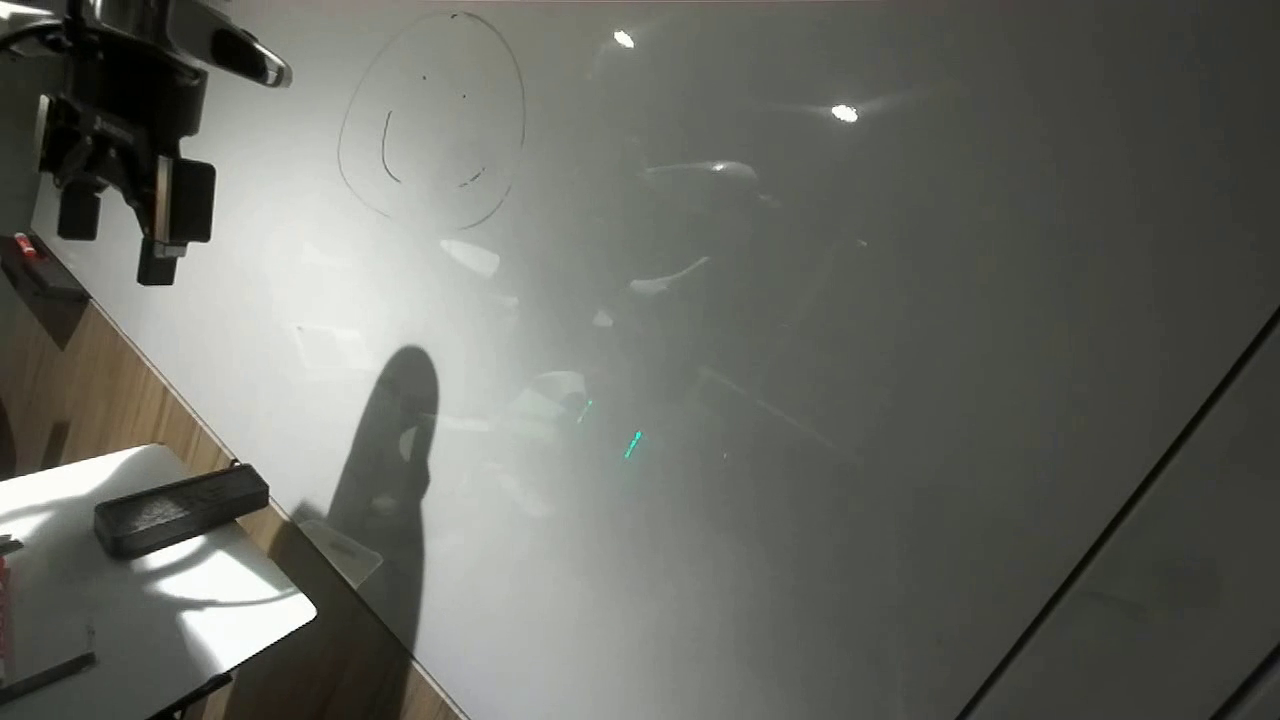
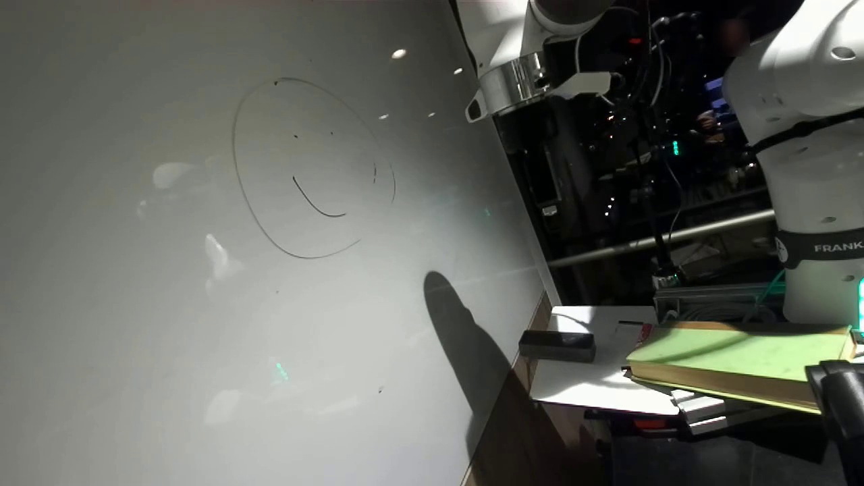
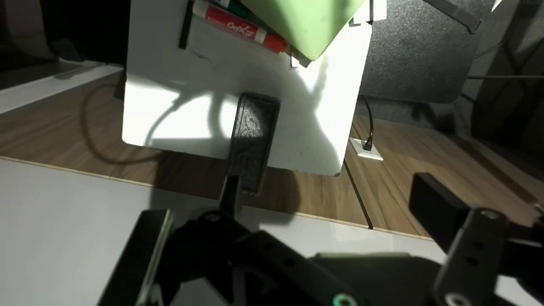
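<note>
Hanging higher than the tabletop (image 3: 306, 140), the gripper (image 3: 329, 190) is seen with its fingers spread well apart, and nothing is held between them. Below it, nearest to its fingertips in the wrist view, a dark block (image 3: 251, 140), apparently a board eraser, is laid on the tabletop with one end carried past the edge. Its long axis is directed across that edge, the overhanging end being pointed toward the whiteboard (image 3: 76, 204); whether the two touch cannot be told. No grasp is judged to have been made, the block being neither gripped nor lifted. Beyond it from the gripper, a red marker (image 3: 241, 28) and a green book (image 3: 308, 25) are seen. Off to the gripper's side, a smiling face (image 2: 307, 196) is shown on the whiteboard in both exterior views, its ring-shaped outline broken by gaps.
</note>
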